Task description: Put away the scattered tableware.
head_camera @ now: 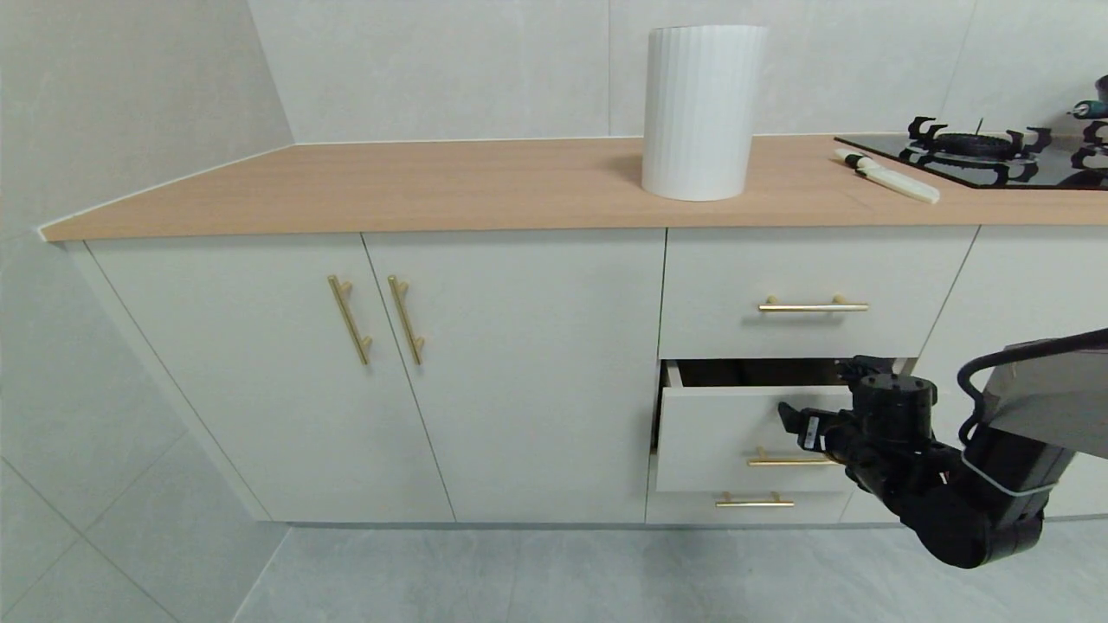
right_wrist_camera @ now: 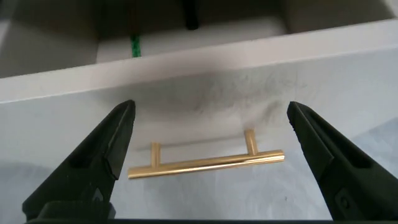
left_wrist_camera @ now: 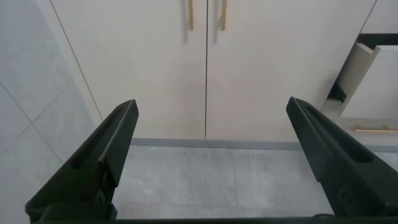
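A white knife point(head_camera: 887, 176) lies on the wooden counter point(head_camera: 433, 182) beside the hob. A tall white ribbed holder point(head_camera: 701, 112) stands on the counter left of it. Below, the middle drawer point(head_camera: 710, 428) is pulled partly out. My right gripper point(head_camera: 801, 424) point(right_wrist_camera: 209, 109) is open just in front of the drawer's face, above its gold handle point(right_wrist_camera: 205, 163) point(head_camera: 783, 461). Inside the drawer a green item point(right_wrist_camera: 134, 45) and a dark one point(right_wrist_camera: 189, 15) show. My left gripper point(left_wrist_camera: 211, 106) is open and holds nothing, low before the cabinet doors point(left_wrist_camera: 205, 62).
A black gas hob point(head_camera: 978, 156) takes the counter's right end. A closed drawer point(head_camera: 814, 285) sits above the open one and another handle point(head_camera: 753, 500) below. Double doors with gold handles point(head_camera: 376, 316) lie to the left. Grey tiled floor point(head_camera: 519, 571) is free.
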Robot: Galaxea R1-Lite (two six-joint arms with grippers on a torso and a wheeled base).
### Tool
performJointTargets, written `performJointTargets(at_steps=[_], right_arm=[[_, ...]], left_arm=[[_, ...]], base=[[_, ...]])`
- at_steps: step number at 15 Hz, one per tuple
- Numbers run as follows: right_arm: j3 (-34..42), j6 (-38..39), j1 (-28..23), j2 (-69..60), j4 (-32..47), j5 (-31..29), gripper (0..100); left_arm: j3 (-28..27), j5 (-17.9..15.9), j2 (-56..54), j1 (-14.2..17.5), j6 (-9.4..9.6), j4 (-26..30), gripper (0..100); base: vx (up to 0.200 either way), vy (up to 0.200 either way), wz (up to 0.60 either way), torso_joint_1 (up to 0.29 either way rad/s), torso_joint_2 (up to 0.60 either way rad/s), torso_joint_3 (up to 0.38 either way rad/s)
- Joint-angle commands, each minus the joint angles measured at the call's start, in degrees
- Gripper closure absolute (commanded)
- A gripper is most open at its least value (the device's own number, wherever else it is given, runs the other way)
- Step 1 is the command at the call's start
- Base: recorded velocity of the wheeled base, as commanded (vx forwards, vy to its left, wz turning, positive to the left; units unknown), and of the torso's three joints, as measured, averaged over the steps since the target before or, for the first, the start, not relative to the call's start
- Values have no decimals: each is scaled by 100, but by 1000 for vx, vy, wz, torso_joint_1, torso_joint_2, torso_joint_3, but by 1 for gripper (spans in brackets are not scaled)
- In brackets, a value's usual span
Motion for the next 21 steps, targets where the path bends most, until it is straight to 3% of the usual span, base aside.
performJointTargets(at_steps=[1,8,21], right_arm=[[-126,4,2,356,-87,-70,0],[-662,13,2,813,-641,-491,0],[-1594,30,-218,1217,-852,-1115,0]], left_arm=[[1,2,0,0,-4,-2,0],[1,2,0,0,-4,-2,0],[1,2,0,0,-4,-2,0]], base=[[0,0,0,0,0,0],[0,0,0,0,0,0],[0,0,0,0,0,0]])
